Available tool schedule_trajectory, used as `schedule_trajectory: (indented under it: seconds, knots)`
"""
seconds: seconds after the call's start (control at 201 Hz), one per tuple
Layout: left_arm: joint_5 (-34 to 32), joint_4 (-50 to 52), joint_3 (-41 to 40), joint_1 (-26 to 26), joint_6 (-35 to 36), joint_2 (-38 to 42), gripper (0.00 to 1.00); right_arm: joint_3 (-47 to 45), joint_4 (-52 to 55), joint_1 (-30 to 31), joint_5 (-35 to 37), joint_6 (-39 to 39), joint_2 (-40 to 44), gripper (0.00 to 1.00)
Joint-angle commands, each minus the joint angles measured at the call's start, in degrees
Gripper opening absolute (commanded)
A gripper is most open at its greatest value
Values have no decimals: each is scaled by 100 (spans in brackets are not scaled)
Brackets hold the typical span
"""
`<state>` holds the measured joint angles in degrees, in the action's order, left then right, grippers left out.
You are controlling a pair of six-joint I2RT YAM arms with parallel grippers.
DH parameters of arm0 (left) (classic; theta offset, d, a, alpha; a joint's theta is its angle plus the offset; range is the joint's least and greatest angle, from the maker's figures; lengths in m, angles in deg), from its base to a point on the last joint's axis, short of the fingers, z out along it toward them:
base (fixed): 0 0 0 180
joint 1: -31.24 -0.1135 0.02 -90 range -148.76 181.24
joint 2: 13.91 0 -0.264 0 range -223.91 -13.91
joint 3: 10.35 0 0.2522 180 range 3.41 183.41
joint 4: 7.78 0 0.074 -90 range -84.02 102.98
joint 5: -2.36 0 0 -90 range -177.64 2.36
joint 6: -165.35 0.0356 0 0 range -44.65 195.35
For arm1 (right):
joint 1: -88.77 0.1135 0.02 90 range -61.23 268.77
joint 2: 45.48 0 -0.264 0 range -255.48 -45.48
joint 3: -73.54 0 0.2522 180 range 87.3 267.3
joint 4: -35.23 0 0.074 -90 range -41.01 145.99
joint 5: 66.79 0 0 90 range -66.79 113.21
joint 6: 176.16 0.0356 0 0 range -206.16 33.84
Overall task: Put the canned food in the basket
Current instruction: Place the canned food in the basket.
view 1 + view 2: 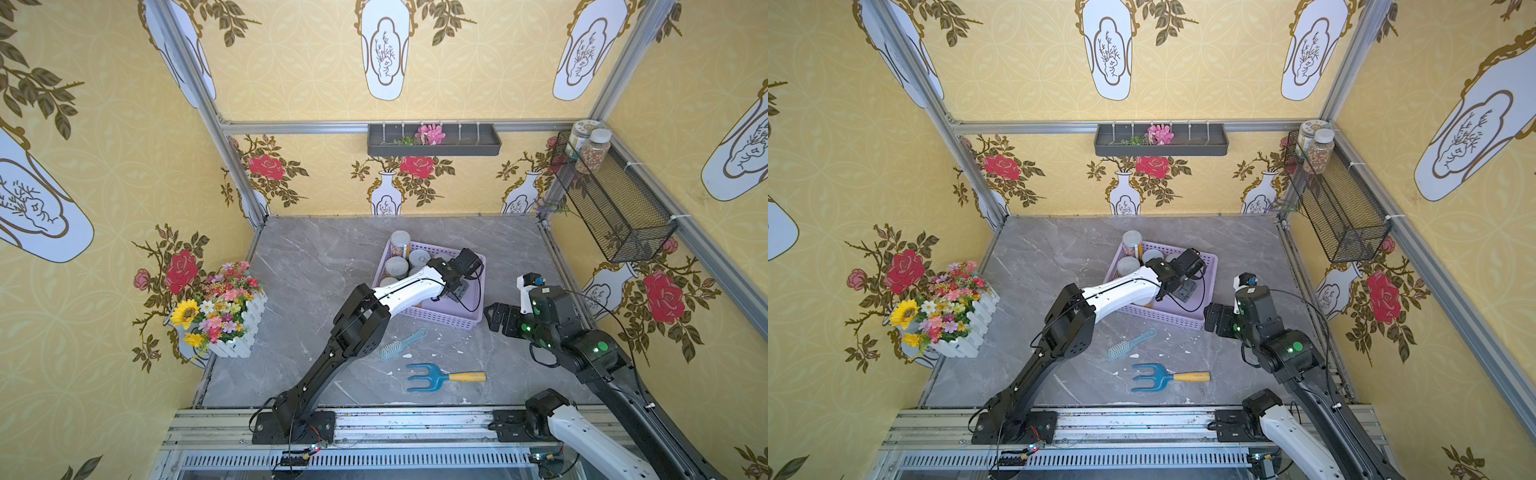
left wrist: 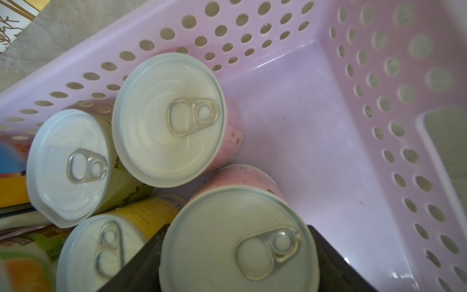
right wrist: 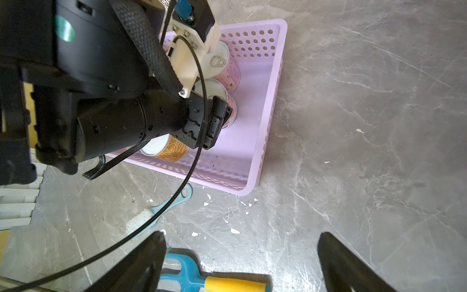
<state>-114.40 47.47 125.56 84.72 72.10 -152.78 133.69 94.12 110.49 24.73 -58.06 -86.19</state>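
Note:
The lilac basket (image 1: 440, 320) (image 1: 1167, 318) lies mid-table in both top views. Several cans stand in it, among them a taller one (image 1: 400, 243) at its far left corner. My left gripper (image 1: 455, 291) (image 1: 1183, 291) reaches down into the basket. It is shut on a pink-labelled can (image 2: 240, 242) (image 3: 231, 111) with a pull-tab top, a dark finger on each side. Beside that can stand another pink can (image 2: 169, 121), a green one (image 2: 68, 166) and a yellow one (image 2: 101, 250). My right gripper (image 1: 498, 318) (image 3: 240, 252) hangs open and empty beside the basket's near right corner.
A light-blue hairbrush (image 1: 401, 344) and a blue garden fork with a yellow handle (image 1: 440, 377) lie in front of the basket. A flower box (image 1: 220, 311) stands at the left edge. A black wire basket (image 1: 615, 203) holding jars (image 1: 594, 149) hangs on the right wall.

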Motion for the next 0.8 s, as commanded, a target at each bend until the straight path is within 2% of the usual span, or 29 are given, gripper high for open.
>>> schedule_trajectory:
  seconds: [0.0,0.18,0.219,0.539,0.798]
  knots:
    - [-440,-141,15,-67,44,-112,0,30,-144,-3,-28,-14,-8,97]
    - [-423,-175,-149,-131,-30,-69,0,-2,-168,-7,-20,-6,-25,97]
    - [-397,-202,-196,-144,-47,-53,3,-15,-178,-3,-28,15,-25,97]
    - [-298,-317,-366,-179,-137,24,45,-32,-201,-8,-58,31,-34,97]
    - [-312,-375,-420,-188,-149,88,63,-36,-212,-5,-84,52,-51,97]
